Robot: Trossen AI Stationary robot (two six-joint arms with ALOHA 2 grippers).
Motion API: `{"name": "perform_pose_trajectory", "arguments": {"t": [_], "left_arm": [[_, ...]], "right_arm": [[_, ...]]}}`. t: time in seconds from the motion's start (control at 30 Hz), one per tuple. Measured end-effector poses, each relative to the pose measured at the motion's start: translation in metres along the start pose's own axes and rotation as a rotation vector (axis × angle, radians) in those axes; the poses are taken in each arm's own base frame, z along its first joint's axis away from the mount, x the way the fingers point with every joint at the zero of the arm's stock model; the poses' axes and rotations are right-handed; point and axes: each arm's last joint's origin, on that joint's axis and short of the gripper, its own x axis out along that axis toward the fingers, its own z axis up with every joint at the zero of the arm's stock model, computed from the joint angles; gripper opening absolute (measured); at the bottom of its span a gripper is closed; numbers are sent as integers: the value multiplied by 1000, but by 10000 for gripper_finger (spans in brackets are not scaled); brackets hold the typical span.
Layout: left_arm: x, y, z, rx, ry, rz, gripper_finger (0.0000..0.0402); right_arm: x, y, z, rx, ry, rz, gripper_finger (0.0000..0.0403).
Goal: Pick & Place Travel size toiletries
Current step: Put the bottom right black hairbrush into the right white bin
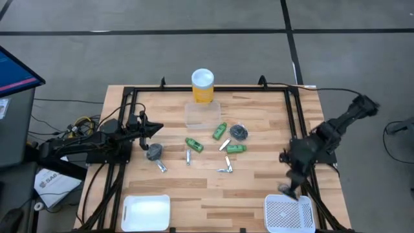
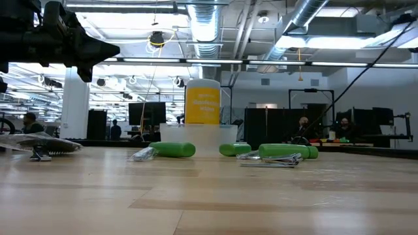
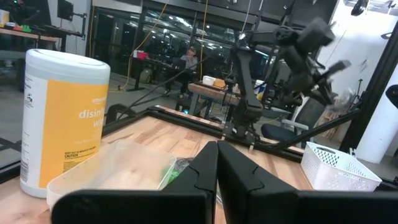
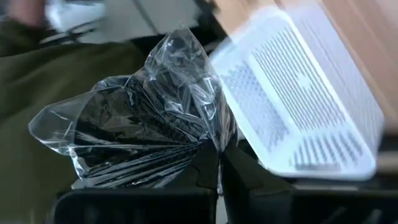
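Wooden counter [image 1: 259,194] seen from above, with a yellow canister [image 1: 202,85] at its far edge as landmark. A clear tray [image 1: 202,114] lies just in front of the canister. Nearer than the tray, the toiletries are scattered: one green tube [image 1: 219,131] and a dark round piece [image 1: 239,132] just past the tray's near edge, a second green tube [image 1: 194,145] and a third green tube [image 1: 235,149] slightly nearer, a grey round piece [image 1: 154,151] out to the left, and thin metal pieces [image 1: 225,169] nearest of all.

The left gripper [image 1: 157,130] hovers left of the canister, above the counter, beside the grey round piece; its fingers [image 3: 205,171] are pressed together on nothing. The right gripper [image 1: 286,188] is well right of and nearer than the canister, at the counter's near right corner, just above a white mesh basket [image 1: 289,214]. Its fingers [image 4: 205,163] are clamped on a crinkled clear wrapper [image 4: 134,130] holding something dark. A solid white bin [image 1: 146,212] sits at the near left corner. Black frame rails [image 1: 296,116] run along the counter's sides. People are seated in the room beyond.
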Motion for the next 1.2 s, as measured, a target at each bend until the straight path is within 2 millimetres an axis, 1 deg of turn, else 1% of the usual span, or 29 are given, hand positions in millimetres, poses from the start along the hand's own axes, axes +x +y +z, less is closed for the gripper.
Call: {"name": "perform_pose_trajectory", "arguments": {"t": [0.17,0.3,0.4,0.57,0.77,0.93,1.2], "left_arm": [[0,0,0,0,0,0,2],[0,0,0,0,0,0,2],[0,0,0,0,0,0,2],[0,0,0,0,-2,0,2],[0,0,1,0,-7,-2,2],[0,0,1,0,-8,-2,2],[0,0,1,-1,-15,-3,2]], "right_arm": [[28,-4,-19,235,61,-172,0],[52,-9,-33,353,77,-321,0],[71,-13,-37,437,50,-419,0],[105,-19,-31,517,-24,-545,0],[139,-19,-15,529,-49,-567,0],[156,-25,-7,533,-74,-619,0],[176,-33,-2,513,-128,-653,1]]}}
